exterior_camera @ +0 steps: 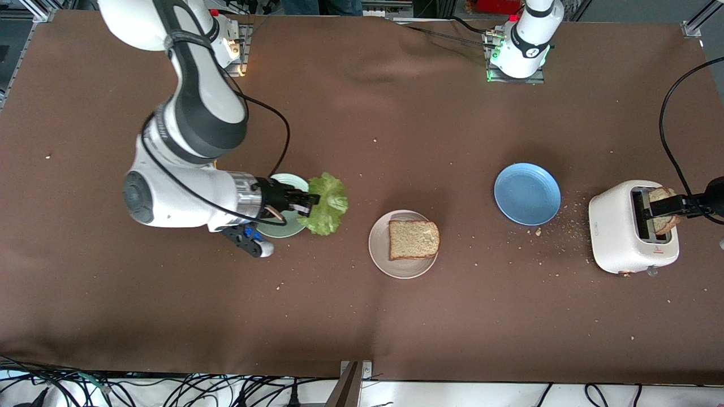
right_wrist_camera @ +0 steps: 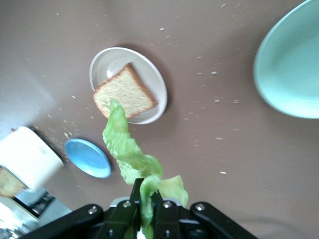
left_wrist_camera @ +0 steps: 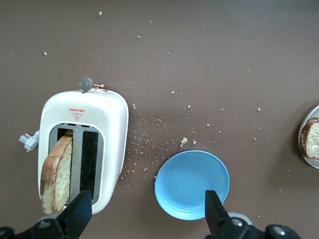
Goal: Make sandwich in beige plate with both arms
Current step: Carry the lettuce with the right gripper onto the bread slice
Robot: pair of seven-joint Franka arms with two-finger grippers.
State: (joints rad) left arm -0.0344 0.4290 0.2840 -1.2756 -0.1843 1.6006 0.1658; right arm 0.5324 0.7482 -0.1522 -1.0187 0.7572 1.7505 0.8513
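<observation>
Lettuce (exterior_camera: 327, 204) hangs from the right tool (exterior_camera: 308, 204), whose fingers we see pinched tight on the leaf's stem end in the right wrist view (right_wrist_camera: 141, 196). We find that tool over the rim of the mint-green plate (exterior_camera: 283, 226), at the edge that faces the beige plate (exterior_camera: 403, 244). From the green plate, the beige plate sits at about four o'clock in the front view, with a bare strip of brown worktop (exterior_camera: 362, 316) between their rims.

On the beige plate we see one slice of bread (exterior_camera: 413, 239), its corner reaching out to the plate's rim at two o'clock. Nothing stands between the leaf and that slice, only scattered crumbs.

From the beige plate, the blue plate (exterior_camera: 527, 194) lies at about two o'clock, well apart from it and holding nothing. We count a dense spill of crumbs (exterior_camera: 568, 220) between the blue plate and the white toaster (exterior_camera: 632, 234) at the left arm's end of the worktop.

A second slice (left_wrist_camera: 56, 175) stands up out of one toaster slot, leaning. We see the left tool (left_wrist_camera: 145, 213) spread wide and holding nothing, over the toaster, with one finger (left_wrist_camera: 77, 211) near that slice.

The worktop nearest the front camera lies open along its whole edge.
</observation>
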